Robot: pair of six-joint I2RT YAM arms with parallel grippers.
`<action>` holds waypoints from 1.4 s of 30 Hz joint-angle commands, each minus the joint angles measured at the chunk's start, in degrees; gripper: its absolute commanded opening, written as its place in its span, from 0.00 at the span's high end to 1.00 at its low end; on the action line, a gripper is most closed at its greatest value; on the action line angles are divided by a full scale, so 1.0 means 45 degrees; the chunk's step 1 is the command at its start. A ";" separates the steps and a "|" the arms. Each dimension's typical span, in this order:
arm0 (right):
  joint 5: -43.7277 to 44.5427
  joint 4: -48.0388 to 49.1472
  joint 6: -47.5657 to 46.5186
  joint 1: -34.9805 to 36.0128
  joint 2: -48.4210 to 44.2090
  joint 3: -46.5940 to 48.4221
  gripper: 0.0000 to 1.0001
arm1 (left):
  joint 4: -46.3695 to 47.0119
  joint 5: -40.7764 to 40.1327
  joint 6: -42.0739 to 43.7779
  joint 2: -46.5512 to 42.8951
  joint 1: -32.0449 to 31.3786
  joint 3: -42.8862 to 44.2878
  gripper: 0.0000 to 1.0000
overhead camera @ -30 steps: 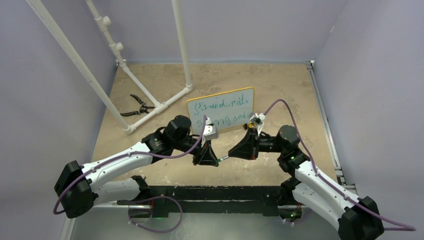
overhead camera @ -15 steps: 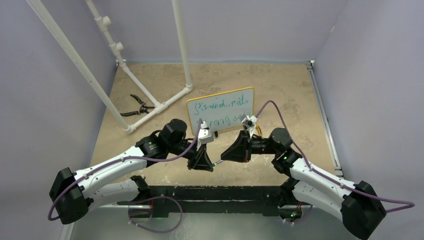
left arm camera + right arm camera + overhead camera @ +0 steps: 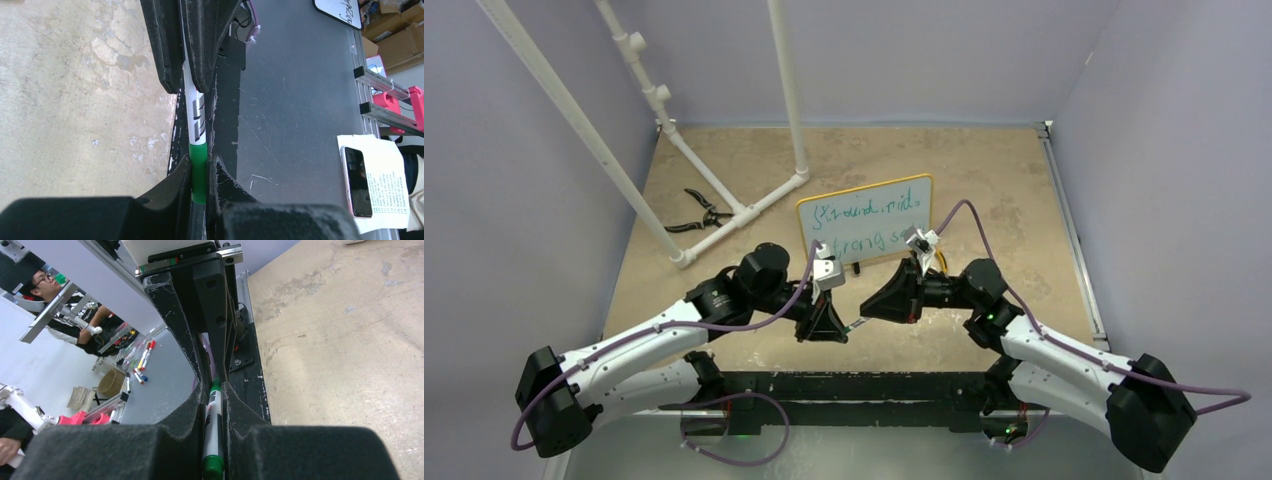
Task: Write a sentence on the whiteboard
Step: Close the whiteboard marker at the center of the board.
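White pipes rise at my far left, with black pliers lying on the tan table just beside them. Next comes my left gripper, pointing right, its jaws closed tight on the green end of the marker. The marker's white barrel runs on into my right gripper, which points left and is clamped hard on that barrel. Only a short stretch of barrel shows between the two. Both grippers sit toward the near side of the table. The whiteboard lies flat beyond them, apart from both jaws and roughly centred on the gap between them. The sentence crosses it in two green lines.

From above, the marker is only a sliver between the two grippers. My left wrist covers the start of the lower line. My right wrist covers its end and the whiteboard's lower right corner. About half of the whiteboard's bottom edge is hidden behind both wrists. The upper line is in full view but too scrawled for me to read. Of the lower line I make out only something like "trong s".
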 commanded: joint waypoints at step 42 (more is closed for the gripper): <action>0.8617 -0.7443 -0.1973 0.1619 -0.4175 0.2916 0.02 | 0.1870 -0.1856 -0.0358 -0.0432 -0.0015 -0.0202 1.00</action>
